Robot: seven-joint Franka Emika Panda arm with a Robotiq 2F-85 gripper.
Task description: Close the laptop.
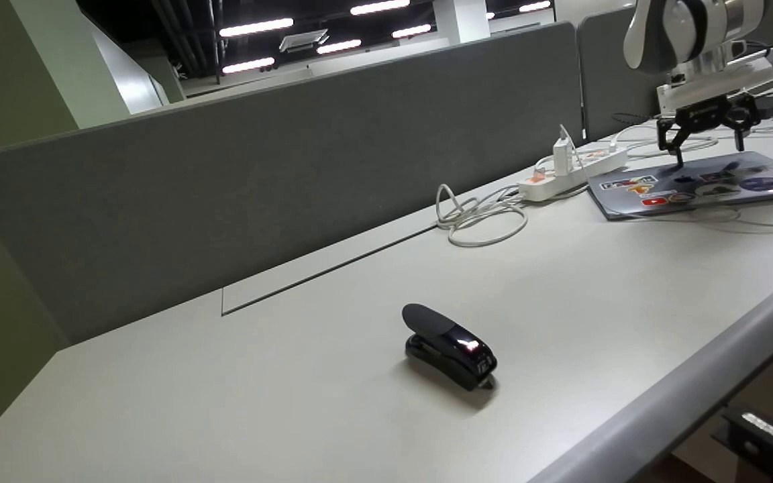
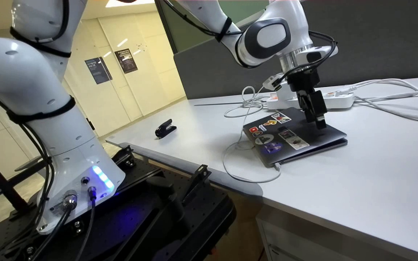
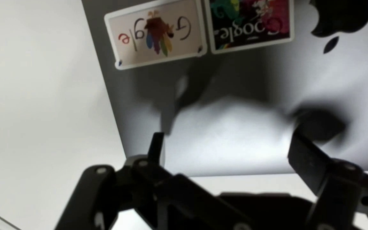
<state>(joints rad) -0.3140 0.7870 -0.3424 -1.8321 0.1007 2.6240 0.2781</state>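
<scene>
The laptop [image 2: 289, 135] lies on the counter [image 2: 383, 166], just below the end effector [image 1: 709, 157]. Its two fingers [image 3: 310, 159] are spread apart.

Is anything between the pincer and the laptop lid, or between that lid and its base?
Nothing visible. The open pincer is over the laptop lid, and in an exterior view no object shows in the dark seam above the base, though the inside is hidden.
</scene>
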